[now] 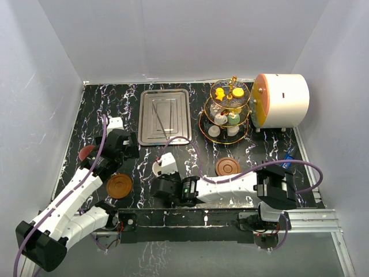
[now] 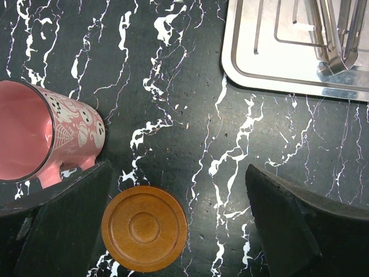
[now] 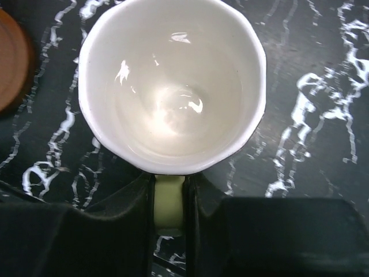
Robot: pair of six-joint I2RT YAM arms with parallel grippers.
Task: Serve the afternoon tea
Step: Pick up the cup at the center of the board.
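Maroon cup (image 2: 40,135) sat far left on the table, just beside one finger of the left gripper (image 2: 179,170), jaws spread wide. A brown saucer (image 2: 144,228) lay near, between the fingers in the wrist view. Steel tray (image 1: 165,117) sat further back. Right gripper (image 3: 170,184) pinched the handle of the cream cup (image 3: 173,86), mid-table. Second saucer (image 1: 228,167) lay to the right. Three-tier stand (image 1: 228,112) with cakes (image 1: 237,91) stood behind.

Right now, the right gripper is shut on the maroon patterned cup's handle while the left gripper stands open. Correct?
No. The right wrist view shows the right gripper shut on the handle of the glossy cream cup, not the maroon patterned cup; the left gripper stands open.
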